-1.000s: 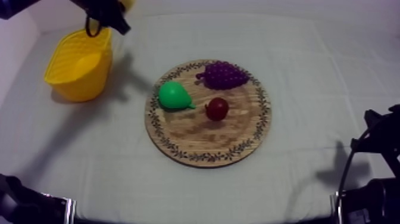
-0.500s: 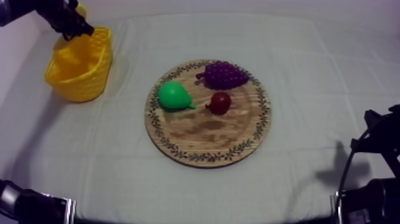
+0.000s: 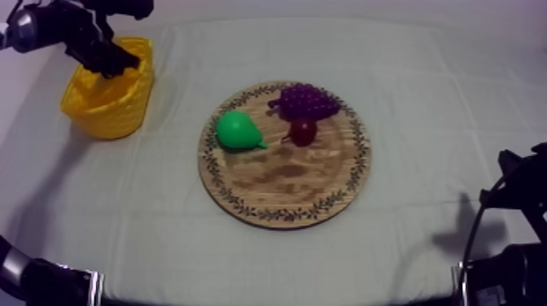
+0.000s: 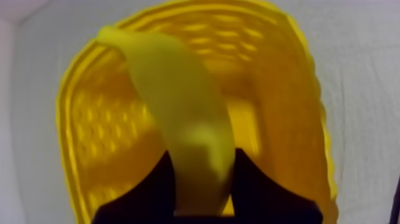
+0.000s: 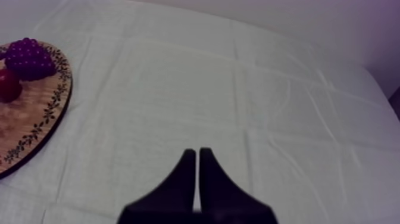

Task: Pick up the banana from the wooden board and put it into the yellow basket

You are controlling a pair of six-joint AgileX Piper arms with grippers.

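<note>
In the left wrist view the 2 black fingers of the left claw (image 4: 202, 179) grip the near end of the banana (image 4: 178, 101). Its long axis runs straight out from the claw, with a slight curve, over the open mouth of the yellow basket (image 4: 286, 89) directly beneath. Its far tip reaches close to the basket's far rim. The drop turns on that line: the banana probably lies along the basket's length, so opening the fingers should let it fall inside, though the far tip could catch the rim. From above, this claw hangs over the basket at the left of the counter (image 3: 423, 98). Well apart lies the wooden board (image 3: 285, 183) with pear (image 3: 237, 130), grapes (image 3: 305, 102) and small red fruit (image 3: 303, 130). Farthest off, the right claw (image 5: 197, 158) is closed on nothing.
</note>
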